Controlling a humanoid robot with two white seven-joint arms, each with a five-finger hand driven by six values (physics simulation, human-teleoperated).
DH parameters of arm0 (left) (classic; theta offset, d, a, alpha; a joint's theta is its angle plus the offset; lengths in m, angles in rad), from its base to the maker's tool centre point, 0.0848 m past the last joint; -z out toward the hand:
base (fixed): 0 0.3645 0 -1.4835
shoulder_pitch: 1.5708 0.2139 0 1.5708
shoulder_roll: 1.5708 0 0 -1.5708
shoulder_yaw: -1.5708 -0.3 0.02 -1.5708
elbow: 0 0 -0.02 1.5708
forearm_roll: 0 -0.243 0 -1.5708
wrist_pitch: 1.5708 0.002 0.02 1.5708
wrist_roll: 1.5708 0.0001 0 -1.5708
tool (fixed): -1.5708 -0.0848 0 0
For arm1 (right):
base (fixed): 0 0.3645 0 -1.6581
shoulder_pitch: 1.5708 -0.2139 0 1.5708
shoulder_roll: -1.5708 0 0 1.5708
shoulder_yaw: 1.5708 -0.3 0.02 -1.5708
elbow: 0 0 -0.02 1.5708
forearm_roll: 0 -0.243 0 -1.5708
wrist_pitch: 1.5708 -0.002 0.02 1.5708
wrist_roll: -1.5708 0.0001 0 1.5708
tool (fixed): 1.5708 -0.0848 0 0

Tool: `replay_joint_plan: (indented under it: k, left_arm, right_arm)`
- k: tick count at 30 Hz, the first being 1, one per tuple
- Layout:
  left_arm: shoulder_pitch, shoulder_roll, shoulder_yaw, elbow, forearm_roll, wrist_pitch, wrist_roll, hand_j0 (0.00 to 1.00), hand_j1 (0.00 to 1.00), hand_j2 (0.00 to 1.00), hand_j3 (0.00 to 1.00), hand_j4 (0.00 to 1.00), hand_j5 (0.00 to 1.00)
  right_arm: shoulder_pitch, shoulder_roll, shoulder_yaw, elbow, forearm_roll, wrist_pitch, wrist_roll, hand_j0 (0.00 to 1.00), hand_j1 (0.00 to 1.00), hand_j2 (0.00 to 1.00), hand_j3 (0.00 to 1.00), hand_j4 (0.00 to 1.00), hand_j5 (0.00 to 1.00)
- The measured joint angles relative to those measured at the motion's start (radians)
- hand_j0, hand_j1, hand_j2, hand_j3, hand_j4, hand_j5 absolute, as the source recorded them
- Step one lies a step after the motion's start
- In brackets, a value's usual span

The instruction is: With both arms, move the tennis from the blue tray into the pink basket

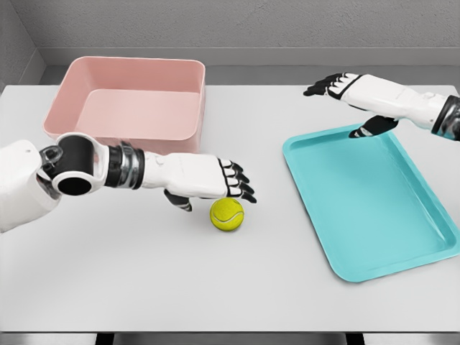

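**Left hand over the ball, nothing gripped**

Left hand (215,181) hangs flat just above the tennis ball (227,214), palm down, its dark fingers (241,181) stretched out and slack, holding nothing. From where I stand I cannot tell whether the fingertips touch the ball or clear it narrowly; the thumb points down on the ball's left side, apart from it.

The yellow-green ball sits on the bare white table (144,287), between the two containers and nearer the front edge than the pink one. It is outside the blue tray (374,201), which lies to its right, turned at a slight angle and with nothing in it. Behind the ball and to its left stands the pink basket (129,104), deep-walled, open at the top, also holding nothing.

Over on the far side, the right hand (338,86) hovers above the table just past the tray's back corner, fingers spread loosely and gripping nothing, its thumb hanging down over the tray's rim.
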Motion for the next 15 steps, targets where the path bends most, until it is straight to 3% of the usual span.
replay_joint_plan:
  k: [5,10,15]
  left_arm:
    - [0.000,-0.043,-0.027,0.025,-0.059,0.001,0.000,1.00,1.00,1.00,1.00,1.00,1.00]
    - [0.014,-0.071,-0.031,0.089,-0.071,-0.002,0.003,1.00,1.00,1.00,1.00,1.00,1.00]
    - [0.020,-0.081,-0.031,0.095,-0.073,-0.016,0.004,1.00,1.00,1.00,1.00,1.00,1.00]
  right_arm:
    - [-0.008,-0.001,-0.002,0.031,0.000,0.000,0.000,1.00,1.00,1.00,1.00,1.00,1.00]
    - [-0.008,0.000,-0.003,0.058,0.000,0.000,0.000,1.00,1.00,1.00,1.00,1.00,1.00]
    - [-0.008,0.003,-0.003,0.059,0.000,0.000,0.000,1.00,1.00,1.00,1.00,1.00,1.00]
